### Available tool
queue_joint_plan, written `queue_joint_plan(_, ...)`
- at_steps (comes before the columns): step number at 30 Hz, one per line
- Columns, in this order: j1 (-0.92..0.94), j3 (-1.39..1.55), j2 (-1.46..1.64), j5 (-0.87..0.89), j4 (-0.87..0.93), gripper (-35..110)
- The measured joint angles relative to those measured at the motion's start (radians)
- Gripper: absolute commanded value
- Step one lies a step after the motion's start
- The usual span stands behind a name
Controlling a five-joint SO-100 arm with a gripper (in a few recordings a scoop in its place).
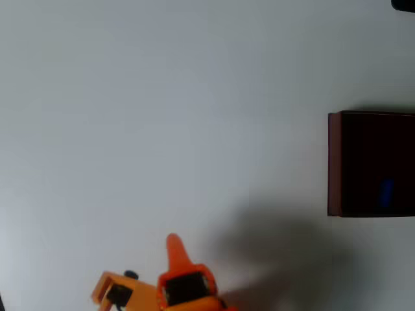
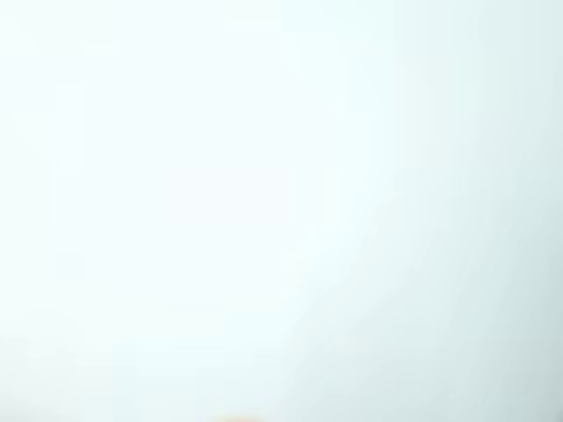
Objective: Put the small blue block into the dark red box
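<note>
In the overhead view the dark red box [image 1: 334,162] stands at the right edge, partly cut off by the frame. The small blue block [image 1: 386,192] lies inside it on the dark floor, toward the lower part. My orange gripper [image 1: 174,243] is at the bottom of the picture, far to the left of the box, pointing up. Its fingers form a single pointed tip with nothing between them. The wrist view is a blank white surface with a sliver of orange at the bottom edge.
The white table [image 1: 162,116] stretches bare between the gripper and the box. The arm casts a soft shadow [image 1: 279,253] to the right of the gripper. A small dark object [image 1: 403,4] sits in the top right corner.
</note>
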Motion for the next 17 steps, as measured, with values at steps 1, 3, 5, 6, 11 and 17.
queue_joint_plan(1,-0.025,0.035,0.02,-0.025,0.003,0)
queue_joint_plan(3,-0.084,0.115,0.026,-0.054,-0.028,0)
queue_joint_plan(5,-0.158,0.204,0.029,-0.077,-0.069,0)
queue_joint_plan(6,-0.179,0.239,0.029,-0.081,-0.077,0)
queue_joint_plan(11,-0.193,0.313,0.031,-0.083,-0.103,0)
queue_joint_plan(17,-0.201,0.321,0.035,-0.074,-0.106,0)
